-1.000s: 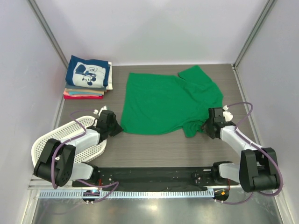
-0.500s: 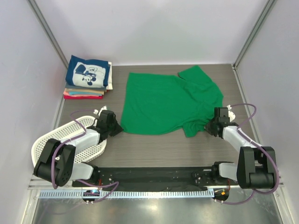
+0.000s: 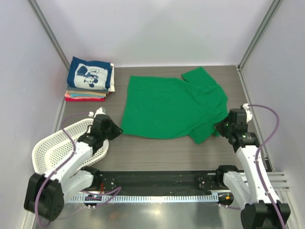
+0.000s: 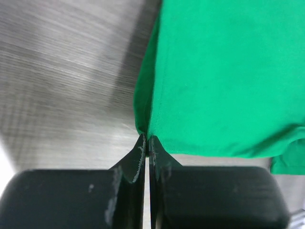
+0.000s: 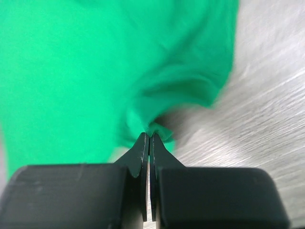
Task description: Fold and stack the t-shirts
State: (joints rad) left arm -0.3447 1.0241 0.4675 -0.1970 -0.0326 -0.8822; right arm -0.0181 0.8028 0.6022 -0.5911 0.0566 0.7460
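Green t-shirt [image 3: 171, 107] lies spread across the middle of the table [image 3: 157, 152], right of the folded stack [image 3: 89, 78] in the far-left corner. Both claws pinch it: the left gripper [image 4: 147, 143] is pressed together on the near-left hem corner, and the right gripper [image 5: 149, 138] on a bunched fold at the near-right edge. The cloth looks light, limp and likely to sag (2 holds keep an edge straight). Hems and corners seem the surest places to grip.
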